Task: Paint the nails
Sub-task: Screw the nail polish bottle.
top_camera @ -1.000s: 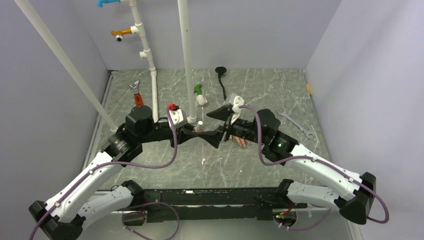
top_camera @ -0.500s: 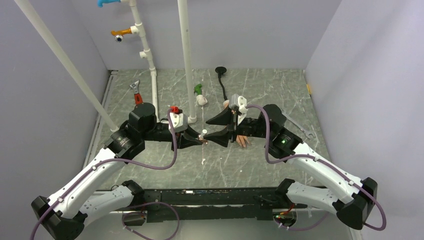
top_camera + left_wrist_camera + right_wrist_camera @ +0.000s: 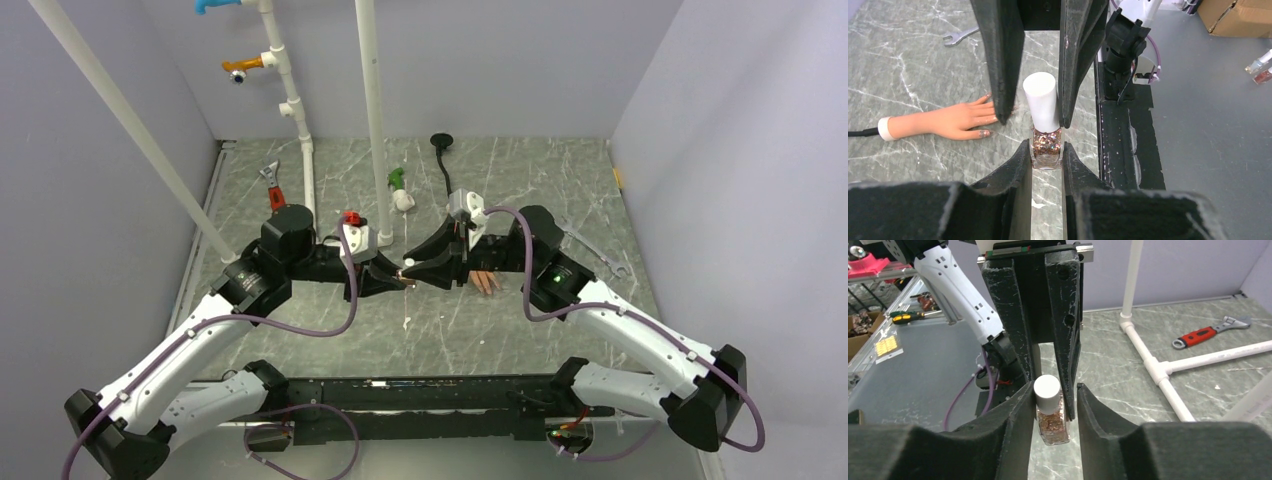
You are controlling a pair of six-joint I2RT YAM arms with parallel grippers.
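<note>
My left gripper (image 3: 1046, 150) is shut on the glass body of a small polish bottle (image 3: 1046, 145) filled with coppery glitter, held upright above the table. Its white cap (image 3: 1041, 100) stands between the fingers (image 3: 998, 60) of my right gripper (image 3: 1055, 390). One right finger touches the cap and a gap shows at the other, so those jaws are open. In the top view both grippers meet at the bottle (image 3: 402, 272). The peach mannequin hand (image 3: 943, 122) lies flat on the table to the right of the bottle, and its nails (image 3: 984, 133) show glitter.
A white pipe frame (image 3: 372, 120) rises just behind the grippers. A red-handled wrench (image 3: 272, 188) lies at the back left and a silver spanner (image 3: 590, 245) at the right. A green-and-white object (image 3: 400, 188) and a black round-based stand (image 3: 441, 142) sit further back.
My right gripper's jaws have narrowed round the white cap. The left arm has shifted slightly, still holding the bottle.
</note>
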